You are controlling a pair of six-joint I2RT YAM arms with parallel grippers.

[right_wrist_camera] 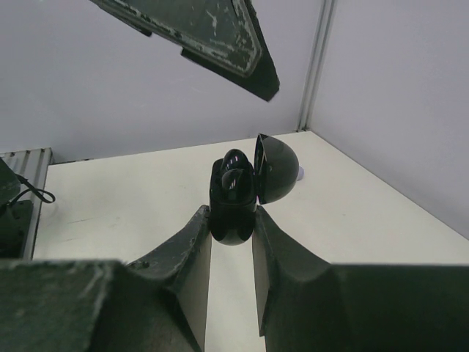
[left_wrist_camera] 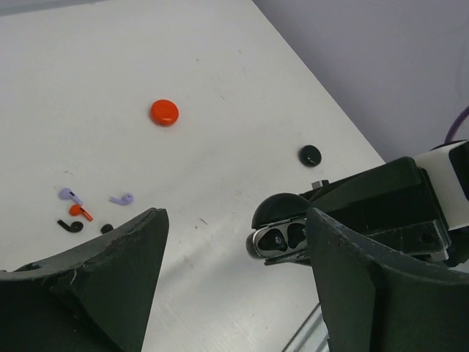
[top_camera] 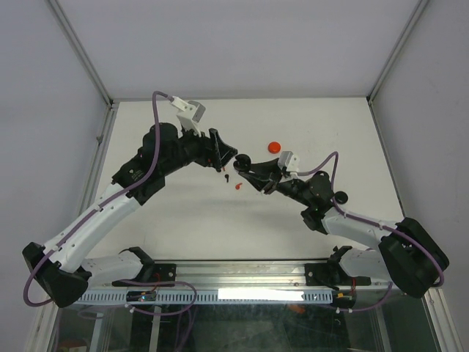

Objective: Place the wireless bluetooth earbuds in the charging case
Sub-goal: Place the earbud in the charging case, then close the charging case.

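- Table (top_camera: 308, 125): white top, both arms reach over its middle.
- Left arm (top_camera: 95, 220): white and black, bent in from the left.
- Right arm (top_camera: 359, 227): same build, comes in from the right, and the two wrists almost meet.
- Left gripper (left_wrist_camera: 236, 213): jaws wide apart with nothing between them, hanging above the table just beside the other tool.
- Right gripper (right_wrist_camera: 231, 220): jaws clamped on the lower body of the black charging case (right_wrist_camera: 233, 198), held up off the table.
- Lid (right_wrist_camera: 275, 172) of that case: swung open to one side. The left wrist view shows two dark glossy shapes in the wells; can't tell for sure that they are buds.
- Red round case (left_wrist_camera: 164, 112): closed, lying alone on the table, well apart from the grippers.
- Small black round piece (left_wrist_camera: 310, 155): near the table edge.
- Loose earbuds on the table, in a tight group under the left gripper: lavender earbud (left_wrist_camera: 69, 195), second lavender earbud (left_wrist_camera: 123, 199), red earbud (left_wrist_camera: 79, 212), black earbud (left_wrist_camera: 71, 226).
- Tiny black bit (left_wrist_camera: 107, 228): beside them, too small to tell what it is.
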